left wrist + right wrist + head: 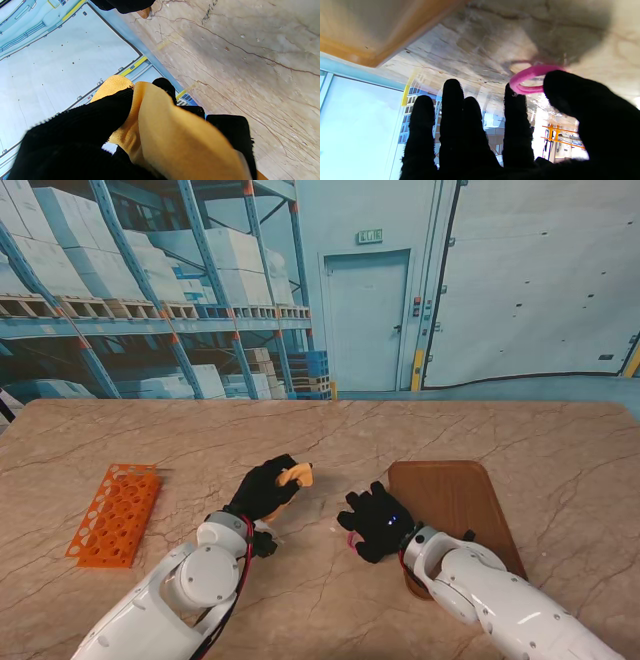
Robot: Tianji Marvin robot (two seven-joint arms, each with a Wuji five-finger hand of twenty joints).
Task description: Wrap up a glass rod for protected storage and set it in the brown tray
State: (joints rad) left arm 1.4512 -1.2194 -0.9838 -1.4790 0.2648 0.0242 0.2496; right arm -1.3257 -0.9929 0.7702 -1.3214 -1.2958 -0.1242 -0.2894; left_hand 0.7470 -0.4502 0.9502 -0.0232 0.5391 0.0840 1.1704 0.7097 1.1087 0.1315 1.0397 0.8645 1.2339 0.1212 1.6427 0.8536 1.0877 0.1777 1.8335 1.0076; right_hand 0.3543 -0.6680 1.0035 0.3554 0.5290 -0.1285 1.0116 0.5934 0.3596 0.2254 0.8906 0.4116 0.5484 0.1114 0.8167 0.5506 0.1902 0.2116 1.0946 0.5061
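Note:
My left hand (262,490) is shut on a tan foam wrap (296,475), held just above the table's middle. In the left wrist view the foam wrap (162,130) is folded between the black-gloved thumb and fingers (105,112); no glass rod shows inside it. My right hand (376,523) rests low beside the brown tray (455,500), on its left edge. Its thumb (572,97) and index finger pinch a pink elastic band (531,75), which hangs slightly off the table over its own shadow. A sliver of that band (352,538) peeks out in the stand view.
An orange test-tube rack (115,513) lies on the left of the marble table (320,435). The tray's corner (370,30) is close to my right fingers. A warehouse backdrop stands behind the far table edge.

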